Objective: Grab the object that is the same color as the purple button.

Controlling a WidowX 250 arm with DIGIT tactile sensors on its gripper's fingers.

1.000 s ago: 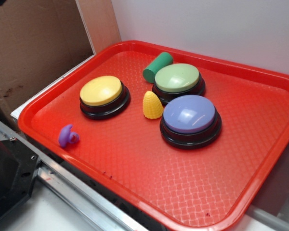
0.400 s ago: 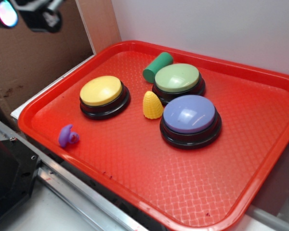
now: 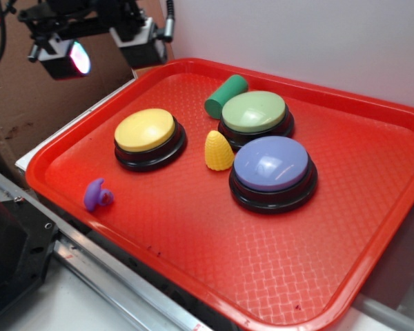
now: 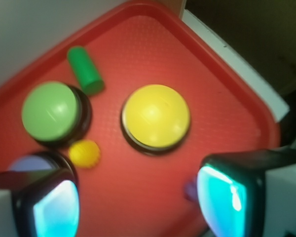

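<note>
Three buttons are set on the red tray [image 3: 372, 227]; the purple toy [image 3: 97, 195] is left alone near its corner. The gripper [image 4: 138, 197] is held spread apart, empty.

One red tray [image 3: 372, 227], three dome buttons: one purple button [image 3: 271, 164], one green button [image 3: 254, 112], one yellow button [image 3: 145, 129], one small purple toy [image 3: 96, 195], one yellow ridged cone [image 3: 218, 150], one green cylinder [image 3: 225, 95]

glossy dome on the purple button [image 3: 271, 163], rubbery matt purple toy [image 3: 97, 195], textured plastic tray [image 3: 214, 234].
</note>
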